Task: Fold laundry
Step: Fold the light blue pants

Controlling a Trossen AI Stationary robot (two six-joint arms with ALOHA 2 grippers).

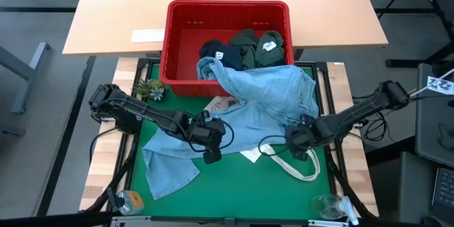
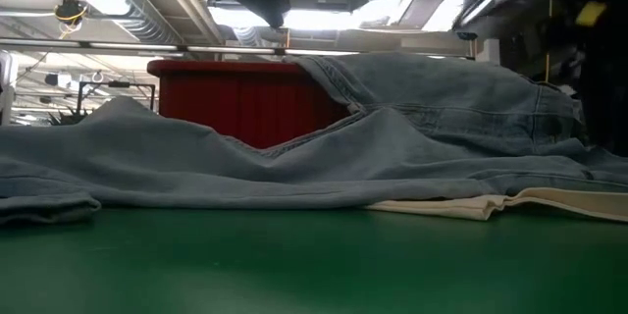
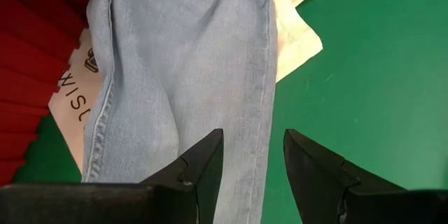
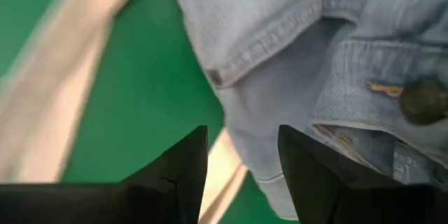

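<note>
Light blue denim jeans (image 1: 262, 103) hang out of the red basket (image 1: 177, 35) by one leg, and the other leg (image 1: 170, 170) lies spread on the green mat. A navy garment (image 1: 213, 51) and olive ones (image 1: 255, 46) lie in the basket. My left gripper (image 1: 213, 154) stands open over the jeans leg (image 3: 182, 77), clear of it. My right gripper (image 1: 299, 142) is open, pointing down beside the jeans' buttoned waistband (image 4: 392, 98), over a cream handle (image 4: 70, 77).
A white tote bag (image 1: 298, 167) lies partly under the jeans, its long handles looping over the mat's near right. A small plant (image 1: 149, 89) stands at the mat's far left, a bottle (image 1: 131, 200) at the near left and a glass (image 1: 330, 206) at the near right.
</note>
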